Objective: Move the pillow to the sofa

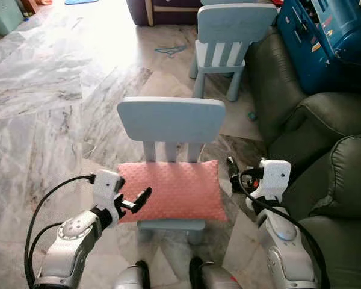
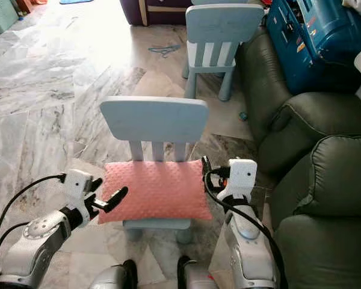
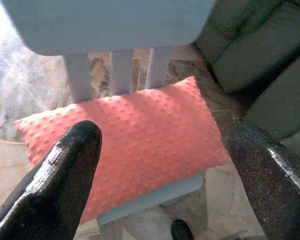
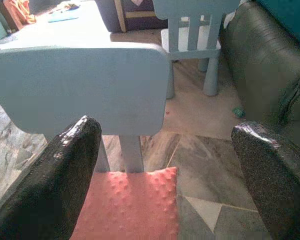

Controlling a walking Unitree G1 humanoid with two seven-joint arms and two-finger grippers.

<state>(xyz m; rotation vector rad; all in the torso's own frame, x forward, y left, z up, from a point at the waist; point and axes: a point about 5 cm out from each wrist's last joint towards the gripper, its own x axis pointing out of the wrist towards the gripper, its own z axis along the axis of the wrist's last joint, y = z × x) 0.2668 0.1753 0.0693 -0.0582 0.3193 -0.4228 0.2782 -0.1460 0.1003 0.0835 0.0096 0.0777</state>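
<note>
Pillow [image 1: 173, 189]: pink, dotted texture, lies flat across the seat of the near chair [image 1: 171, 120], long side parallel to the chair's backrest. It covers nearly the whole seat; its two ends reach past the seat's edges. The backrest stands just behind the pillow.

Left hand [image 1: 134, 199]: at the pillow's left end, near the front corner. Fingers spread wide. One fingertip is level with the pillow's edge; contact cannot be confirmed. In the left wrist view the pillow [image 3: 135, 135] sits between the two fingers [image 3: 60, 185], nothing gripped.

Right hand [image 1: 234, 173]: just off the pillow's right end, near the rear corner. Fingers spread wide in the right wrist view, one finger [image 4: 65, 175] over the pillow's side, the other toward the sofa. Nothing held.

Sofa [image 1: 316, 156]: dark green, just to the right of the near chair, cushions bulging toward the pillow's right end. The pillow does not touch it.

Second chair [image 1: 228, 42]: same pale blue, beyond the near chair and close to the sofa's arm.

Blue case [image 1: 325, 36]: sits on the sofa at its far end, well apart from the pillow.

Floor [image 1: 48, 108]: grey marble, strong glare behind the near chair.
</note>
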